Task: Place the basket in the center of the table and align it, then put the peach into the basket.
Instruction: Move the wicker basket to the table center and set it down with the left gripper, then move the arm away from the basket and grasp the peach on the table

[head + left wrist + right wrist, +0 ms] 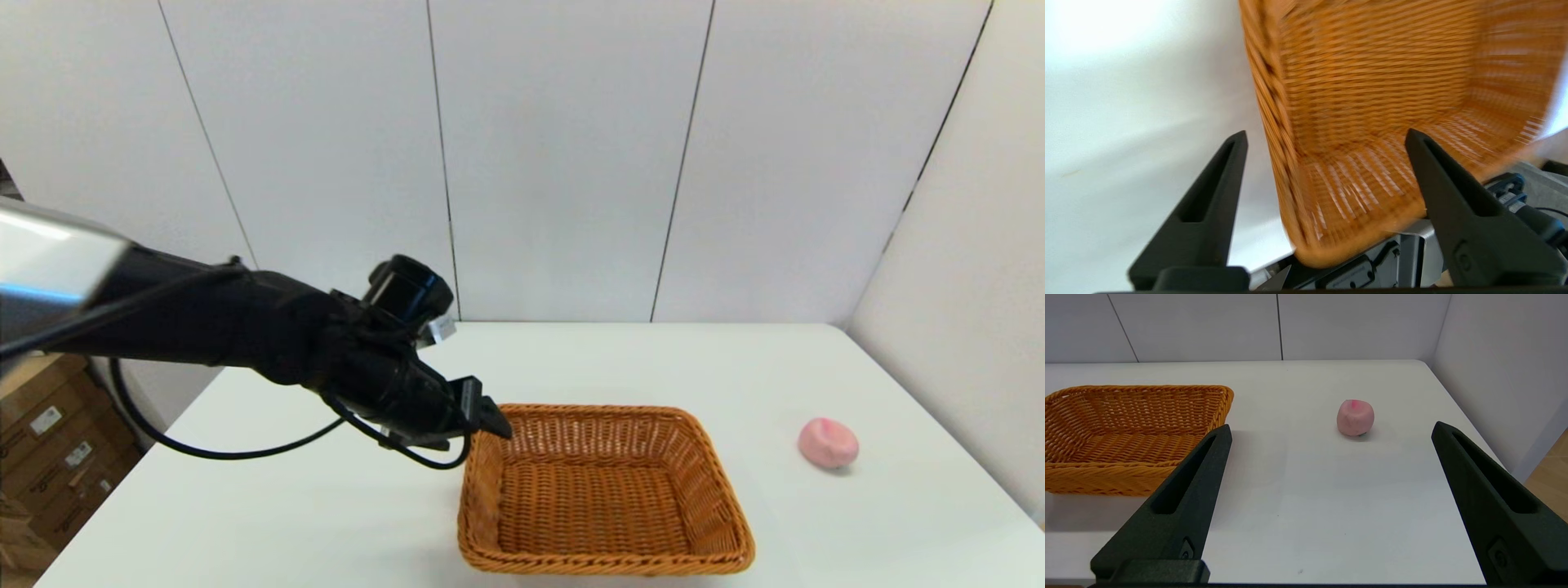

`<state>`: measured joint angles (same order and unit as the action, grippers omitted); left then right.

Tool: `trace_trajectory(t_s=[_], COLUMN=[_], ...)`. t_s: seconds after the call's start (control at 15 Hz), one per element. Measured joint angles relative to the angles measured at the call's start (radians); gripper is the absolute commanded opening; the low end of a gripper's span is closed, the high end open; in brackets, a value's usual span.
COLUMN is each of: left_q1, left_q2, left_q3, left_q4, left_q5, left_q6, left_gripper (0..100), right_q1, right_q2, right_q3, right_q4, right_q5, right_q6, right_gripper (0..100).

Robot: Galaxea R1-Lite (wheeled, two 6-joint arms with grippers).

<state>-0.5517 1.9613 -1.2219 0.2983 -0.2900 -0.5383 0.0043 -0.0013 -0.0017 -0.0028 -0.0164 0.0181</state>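
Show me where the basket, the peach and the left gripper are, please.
basket (482,490): head view, on its left wall.
peach (828,443): head view, on its middle.
left gripper (492,418): head view, at the fingertips by the basket's far left corner.

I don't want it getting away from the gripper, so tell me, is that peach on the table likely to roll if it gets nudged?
Probably yes. The peach is roundish and sits free on the smooth white table, apart from the basket, so a nudge could roll it. It looks slightly lumpy, which may limit how far. The open right gripper is wide enough to straddle it.
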Motion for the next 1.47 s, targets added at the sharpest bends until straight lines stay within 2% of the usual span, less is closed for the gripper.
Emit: trace_trajectory(t_s=[0.2,0.53,0.73,1.07,1.2,1.47], left_q1=[0.009,0.026,0.160,0.484,0.532,0.553], left_q2=[-0.250,-0.732,-1.005,-1.399,-1.530,-1.777], left_q3=[-0.001,0.011,0.045,0.276,0.430,0.727], left_q4=[0.084,0.192,0.208,0.193,0.164,0.094], left_q5=[0.037,0.157,0.185,0.193,0.174,0.161], left_q6=[0.066,0.159,0.175,0.225,0.255,0.384], left_gripper=[100,100,100,100,100,100], right_q1=[0.000,0.000,0.000,0.000,0.000,0.000], right_q2=[0.000,0.000,0.000,0.000,0.000,0.000], right_q3=[0.000,0.000,0.000,0.000,0.000,0.000], right_q4=[-0.001,-0.001,-0.001,0.000,0.000,0.000], right_q5=[0.001,0.000,0.001,0.001,0.000,0.001], right_q6=[0.000,0.000,0.000,0.000,0.000,0.000], right_gripper=[100,100,100,100,100,100])
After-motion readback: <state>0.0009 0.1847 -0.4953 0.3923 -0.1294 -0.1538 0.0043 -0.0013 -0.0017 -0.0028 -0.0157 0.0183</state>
